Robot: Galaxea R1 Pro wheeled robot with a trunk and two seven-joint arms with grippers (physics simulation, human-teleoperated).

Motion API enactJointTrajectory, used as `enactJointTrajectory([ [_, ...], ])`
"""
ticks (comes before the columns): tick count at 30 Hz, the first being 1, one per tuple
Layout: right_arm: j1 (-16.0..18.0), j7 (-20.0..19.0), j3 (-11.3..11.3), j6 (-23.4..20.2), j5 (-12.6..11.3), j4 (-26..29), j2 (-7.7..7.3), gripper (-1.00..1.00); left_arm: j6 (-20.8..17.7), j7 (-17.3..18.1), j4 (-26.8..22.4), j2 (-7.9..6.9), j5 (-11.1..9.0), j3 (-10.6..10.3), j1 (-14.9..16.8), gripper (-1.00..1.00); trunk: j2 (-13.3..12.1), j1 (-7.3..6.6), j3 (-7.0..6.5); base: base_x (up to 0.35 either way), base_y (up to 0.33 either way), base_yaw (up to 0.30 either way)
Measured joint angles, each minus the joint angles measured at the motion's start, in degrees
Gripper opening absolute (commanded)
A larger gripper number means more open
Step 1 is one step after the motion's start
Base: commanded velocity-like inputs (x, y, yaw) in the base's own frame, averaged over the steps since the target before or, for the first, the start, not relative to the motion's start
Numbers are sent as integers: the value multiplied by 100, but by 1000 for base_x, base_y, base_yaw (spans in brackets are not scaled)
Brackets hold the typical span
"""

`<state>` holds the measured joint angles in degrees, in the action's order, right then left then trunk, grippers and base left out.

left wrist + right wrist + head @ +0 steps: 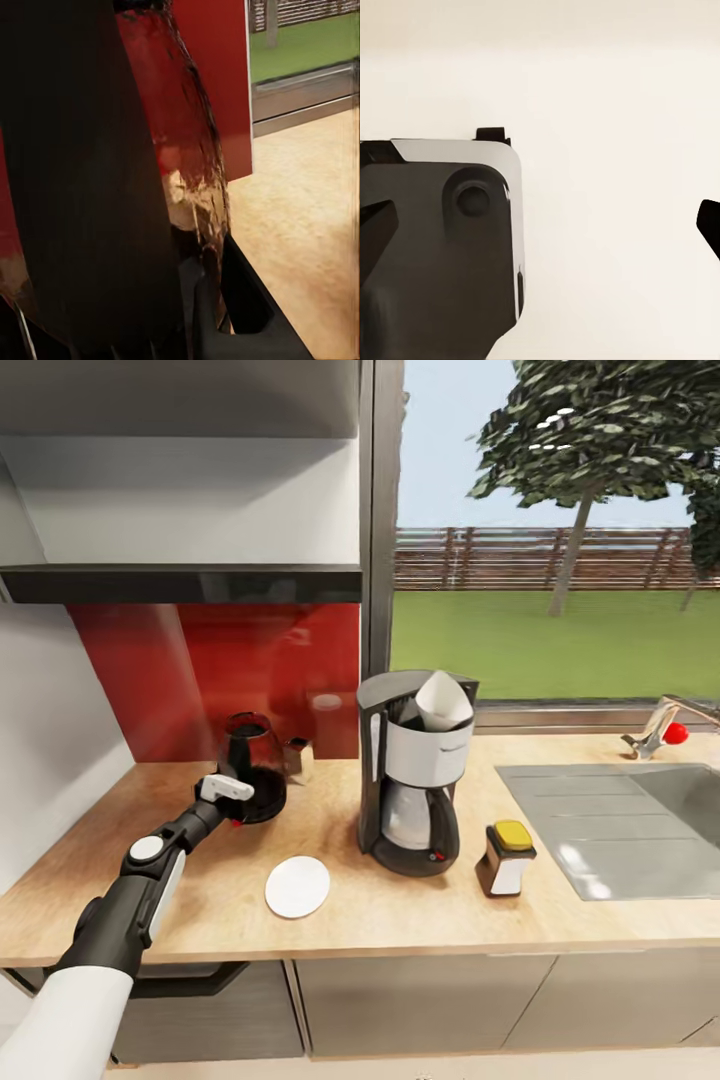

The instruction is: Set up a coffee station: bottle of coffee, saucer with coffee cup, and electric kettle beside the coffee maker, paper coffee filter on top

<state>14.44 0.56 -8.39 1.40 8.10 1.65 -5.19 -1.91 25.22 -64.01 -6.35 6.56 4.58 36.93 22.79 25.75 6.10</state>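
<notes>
On the countertop (400,920) stands the coffee maker (412,785), with the white paper coffee filter (443,698) sitting in its top. The bottle of coffee (507,858) is just to its right, and the saucer (297,886) lies bare to its front left. Back left by the red splashback is the electric kettle (255,760) (187,142), resting on the counter. My left gripper (238,805) is shut on its dark handle (90,187). A small pale cup (297,758), seemingly the coffee cup, stands beside the kettle. My right gripper (544,225) is open and holds nothing.
An inset grey sink (620,830) with a tap (655,732) takes up the counter's right end. A dark shelf (180,582) hangs over the kettle, and a grey wall (50,740) closes off the left. A window frame (385,510) rises behind the coffee maker.
</notes>
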Motion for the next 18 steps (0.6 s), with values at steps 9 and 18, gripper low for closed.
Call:
enactJointTrajectory([
  [9, 0, 0, 0, -5, 1, -1, 0, 100, 0, -1, 8, -1, -14, 1, -37, -100, 0, 0, 0, 0, 0, -243],
  [18, 1, 0, 0, -5, 1, -2, 0, 100, 0, -7, 58, 4, -14, -10, -42, -100, 0, 0, 0, 0, 0, -24],
])
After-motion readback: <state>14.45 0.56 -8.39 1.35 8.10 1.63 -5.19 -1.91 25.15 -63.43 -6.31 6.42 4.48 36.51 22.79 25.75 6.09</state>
